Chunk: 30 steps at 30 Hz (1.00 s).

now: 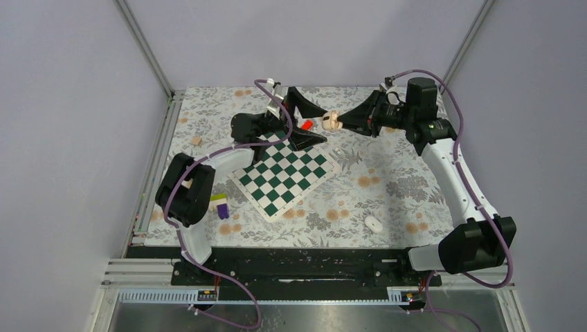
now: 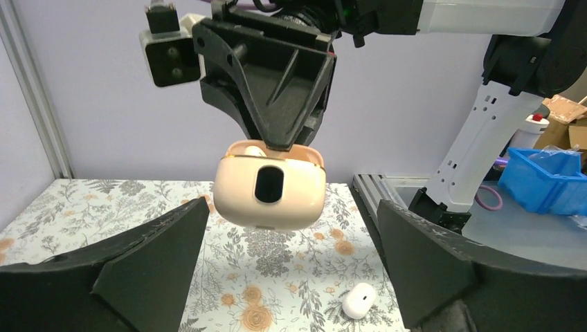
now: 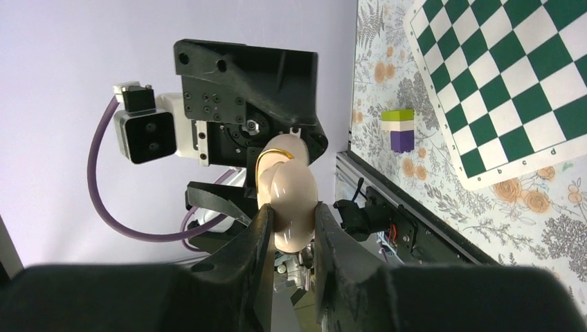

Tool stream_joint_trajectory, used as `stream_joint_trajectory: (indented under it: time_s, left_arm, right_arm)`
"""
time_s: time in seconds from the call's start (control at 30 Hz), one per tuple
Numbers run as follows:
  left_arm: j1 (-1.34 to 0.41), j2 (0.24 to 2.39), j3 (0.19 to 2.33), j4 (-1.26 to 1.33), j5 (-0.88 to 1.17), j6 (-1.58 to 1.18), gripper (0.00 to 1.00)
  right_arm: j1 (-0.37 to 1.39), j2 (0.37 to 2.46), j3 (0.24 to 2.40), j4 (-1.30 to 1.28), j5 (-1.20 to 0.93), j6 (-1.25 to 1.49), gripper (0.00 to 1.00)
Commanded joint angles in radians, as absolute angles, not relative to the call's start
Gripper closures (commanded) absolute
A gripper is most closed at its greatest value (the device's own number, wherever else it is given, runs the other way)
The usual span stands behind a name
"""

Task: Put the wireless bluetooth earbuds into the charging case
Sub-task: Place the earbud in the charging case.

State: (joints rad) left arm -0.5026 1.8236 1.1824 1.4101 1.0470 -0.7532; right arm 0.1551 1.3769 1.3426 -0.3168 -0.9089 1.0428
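Observation:
The beige charging case [image 2: 269, 194] hangs in the air above the table's far middle, pinched at its open lid by my right gripper [image 3: 291, 211], which is shut on it. A pale rounded piece [image 2: 255, 150] shows in the case's open top. My left gripper [image 2: 292, 214] faces the case with its jaws wide open, one finger [image 2: 138, 270] on each side and neither touching it. In the top view both grippers [image 1: 320, 126] [image 1: 340, 123] meet at the case [image 1: 332, 122]. One white rounded case lies on the floral cloth near the front right.
A green-and-white chessboard [image 1: 285, 173] lies mid-table under the left arm. A purple, white and green block stack [image 1: 220, 205] stands front left, a small tan block [image 1: 196, 141] far left, and a red piece [image 1: 306, 125] by the left gripper. A blue bin [image 2: 543, 176] sits off the table.

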Motion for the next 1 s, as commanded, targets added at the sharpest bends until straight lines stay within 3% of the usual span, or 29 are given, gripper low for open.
stream_joint_trajectory:
  time_s: [0.0,0.2,0.57,0.77,0.87,0.97]
  left_arm:
    - [-0.505,1.792,1.179,1.421,1.061,-0.751,0.01]
    - [-0.487,1.725,1.128,1.343,0.988,-0.684,0.01]
    - [-0.491,1.574,1.087,0.736,0.772,-0.411,0.01]
    - [-0.583,1.790,1.582,-0.225,0.270,-0.341,0.01]
    - [-0.632,1.910,1.683,-0.327,0.101,-0.422,0.01]
    - [-0.650,2.014,1.783,-0.412,0.058,-0.583,0.01]
  right_arm:
    - [0.154,1.329,1.362,-0.264,-0.932,1.014,1.00]
    - [0.148,1.312,1.352,-0.462,-0.841,0.822,1.00]
    - [0.060,1.244,1.163,-0.598,-0.741,0.665,1.00]
    - [0.041,1.222,1.114,-0.693,-0.642,0.570,1.00]
    - [0.036,1.218,1.091,-0.693,-0.640,0.565,1.00]
    - [0.033,1.212,1.086,-0.694,-0.637,0.561,1.00]
